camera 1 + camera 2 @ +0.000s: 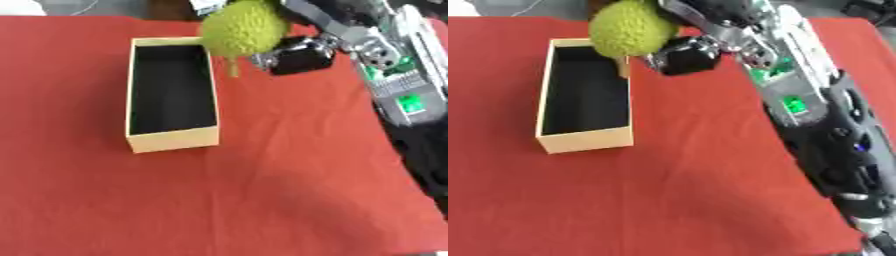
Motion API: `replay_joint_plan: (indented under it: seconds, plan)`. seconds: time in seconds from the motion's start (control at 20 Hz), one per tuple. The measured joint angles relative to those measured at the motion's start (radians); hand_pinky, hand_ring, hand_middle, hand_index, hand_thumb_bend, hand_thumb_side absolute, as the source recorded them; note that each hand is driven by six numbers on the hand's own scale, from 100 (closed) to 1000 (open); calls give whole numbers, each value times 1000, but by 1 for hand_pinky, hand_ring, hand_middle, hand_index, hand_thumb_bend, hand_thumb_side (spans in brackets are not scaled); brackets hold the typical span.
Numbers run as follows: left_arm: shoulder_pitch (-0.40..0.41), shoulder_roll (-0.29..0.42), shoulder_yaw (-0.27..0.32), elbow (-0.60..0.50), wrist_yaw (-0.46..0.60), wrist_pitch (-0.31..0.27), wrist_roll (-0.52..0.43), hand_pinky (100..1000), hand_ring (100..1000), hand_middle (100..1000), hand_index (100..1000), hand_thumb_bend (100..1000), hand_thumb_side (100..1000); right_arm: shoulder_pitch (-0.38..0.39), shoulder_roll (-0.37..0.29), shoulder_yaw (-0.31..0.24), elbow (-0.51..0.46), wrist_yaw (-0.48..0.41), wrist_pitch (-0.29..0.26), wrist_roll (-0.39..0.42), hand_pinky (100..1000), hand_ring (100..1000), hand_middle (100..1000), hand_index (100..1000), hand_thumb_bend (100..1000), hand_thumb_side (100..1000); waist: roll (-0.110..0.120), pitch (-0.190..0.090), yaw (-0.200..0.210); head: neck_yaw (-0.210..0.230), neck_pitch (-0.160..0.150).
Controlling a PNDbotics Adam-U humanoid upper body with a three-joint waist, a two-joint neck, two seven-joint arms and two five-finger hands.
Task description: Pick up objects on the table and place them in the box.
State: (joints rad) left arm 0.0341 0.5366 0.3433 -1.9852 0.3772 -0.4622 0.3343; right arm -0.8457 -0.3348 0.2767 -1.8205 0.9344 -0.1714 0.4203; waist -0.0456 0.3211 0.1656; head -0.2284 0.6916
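The right hand (689, 52) is curled round a bumpy green knitted fruit (243, 27), held above the far right rim of the open box (172, 142) on the red surface (289, 190); it looks soft and light, best taken round its body

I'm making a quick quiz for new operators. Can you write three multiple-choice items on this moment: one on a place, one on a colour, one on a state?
1. Where is the bumpy green round fruit-like object?
A. inside the box
B. held up at the box's far right corner
C. lying on the cloth near the front edge

2. What colour is the cloth covering the table?
A. red
B. blue
C. white

3. What does the open yellow cardboard box with black interior hold?
A. two objects
B. one object
C. nothing that shows

Answers: 1 B, the right hand carries it there above the rim. 2 A, red all over. 3 C, only the dark lining shows.
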Motion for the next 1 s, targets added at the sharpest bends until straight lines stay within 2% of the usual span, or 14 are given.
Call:
replay_joint_plan:
  seconds: [0.25, 0.5, 0.75, 0.9, 1.0]
  plan:
    - [-1, -8, 0, 0, 0, 2, -2, 552, 623, 706, 655, 143, 688, -18, 149, 42, 187, 214, 29, -92, 645, 544, 477, 612, 100, 100, 1, 5, 7, 0, -1]
    - [-10, -9, -1, 0, 1, 8, -8, 552, 623, 706, 655, 143, 688, -38, 245, 66, 321, 349, 27, -168, 687, 556, 488, 625, 100, 100, 1, 6, 15, -5, -4]
    - [-16, -17, -1, 0, 3, 14, -16, 552, 624, 706, 654, 144, 690, -43, 297, 75, 422, 443, 30, -194, 684, 558, 490, 625, 100, 100, 0, 7, 27, -9, -8]
    - [-16, -17, -1, 0, 3, 17, -19, 552, 624, 706, 654, 144, 690, -42, 306, 68, 456, 475, 64, -220, 657, 554, 486, 623, 100, 100, 0, 7, 28, -9, -8]
    - [-16, -17, -1, 0, 3, 18, -20, 552, 624, 706, 654, 143, 690, -42, 306, 60, 461, 478, 92, -244, 596, 543, 480, 618, 100, 100, 0, 7, 28, -9, -8]
